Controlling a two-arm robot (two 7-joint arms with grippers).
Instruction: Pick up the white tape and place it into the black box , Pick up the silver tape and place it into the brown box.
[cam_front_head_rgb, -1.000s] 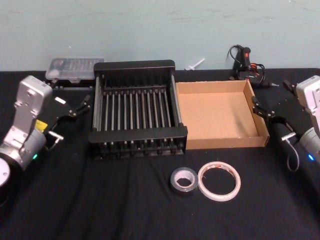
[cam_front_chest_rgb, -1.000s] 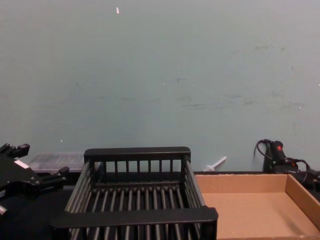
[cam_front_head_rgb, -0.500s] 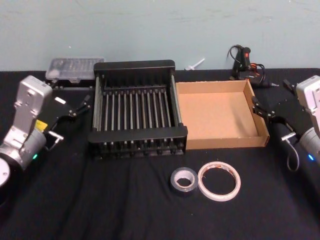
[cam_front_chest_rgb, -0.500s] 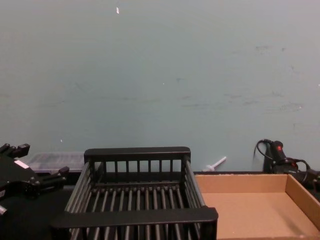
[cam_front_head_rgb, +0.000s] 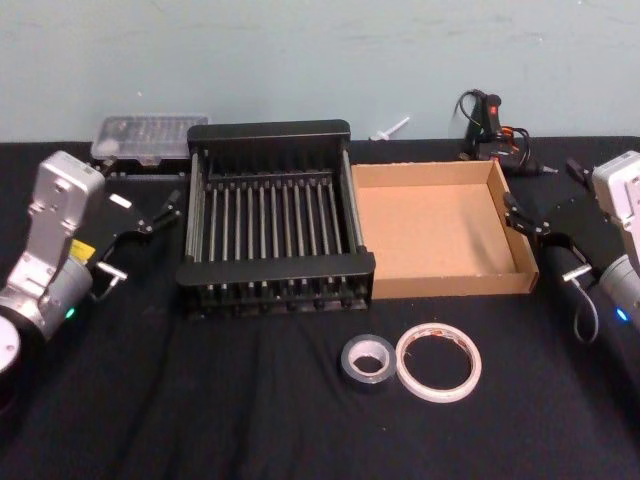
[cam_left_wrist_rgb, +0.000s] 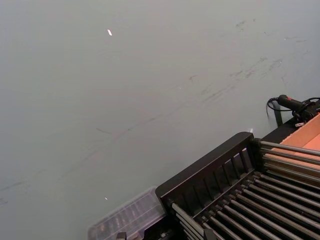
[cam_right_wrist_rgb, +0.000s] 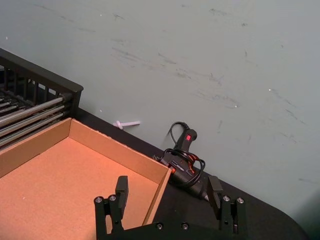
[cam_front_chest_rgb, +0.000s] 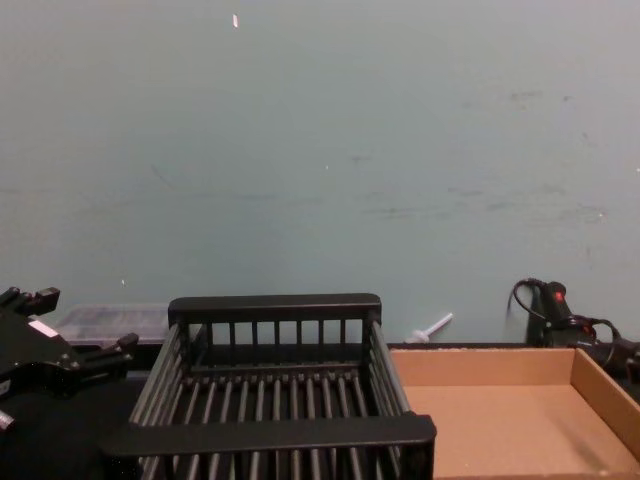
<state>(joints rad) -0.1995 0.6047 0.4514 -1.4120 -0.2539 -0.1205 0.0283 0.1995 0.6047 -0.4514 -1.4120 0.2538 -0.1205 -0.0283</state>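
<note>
Two rolls unpicked | white tape (cam_front_head_rgb: 438, 362) touching silver tape (cam_front_head_rgb: 366, 359) on tabletop (cam_front_head_rgb: 200, 400), well inward of and nearer the robot than both grippers | left gripper (cam_front_head_rgb: 152, 208), right gripper (cam_front_head_rgb: 548, 205) apart, empty | rolls likely light, stiff; pinch across rim.

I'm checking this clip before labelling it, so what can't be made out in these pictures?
- Small red marks on the flat whitish tape roll: head view, too small to read.
- Black slatted plastic crate and tan cardboard tray: chest view, near parts cut off by the bottom edge.
- Clear plastic case: head view, contents too blurred to identify.
</note>
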